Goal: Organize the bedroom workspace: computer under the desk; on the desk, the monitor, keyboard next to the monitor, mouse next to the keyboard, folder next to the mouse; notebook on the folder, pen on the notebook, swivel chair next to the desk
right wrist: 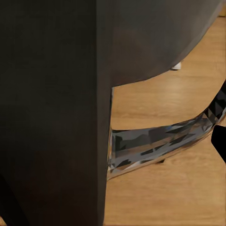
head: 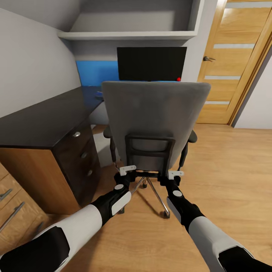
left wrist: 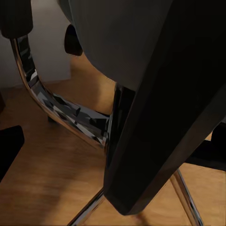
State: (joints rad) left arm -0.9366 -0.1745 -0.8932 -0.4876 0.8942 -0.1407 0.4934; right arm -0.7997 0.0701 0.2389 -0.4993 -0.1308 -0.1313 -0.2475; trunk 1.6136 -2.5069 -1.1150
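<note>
Swivel chair (head: 155,121) back blocking the desk (head: 41,121) front and monitor (head: 151,63); open floor (head: 234,166) rightward.

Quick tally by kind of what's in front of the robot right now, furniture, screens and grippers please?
Desk: 1
Swivel chair: 1
Monitor: 1
Wooden chest: 1
Door: 1
Grippers: 2, left gripper and right gripper, both at the chair's lower back
Total: 7

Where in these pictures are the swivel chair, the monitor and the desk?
swivel chair (head: 155,109): head view, on the grey back of its backrest.
monitor (head: 151,63): head view, on the middle of its black screen.
desk (head: 45,121): head view, on a bare part of its black top.
</note>
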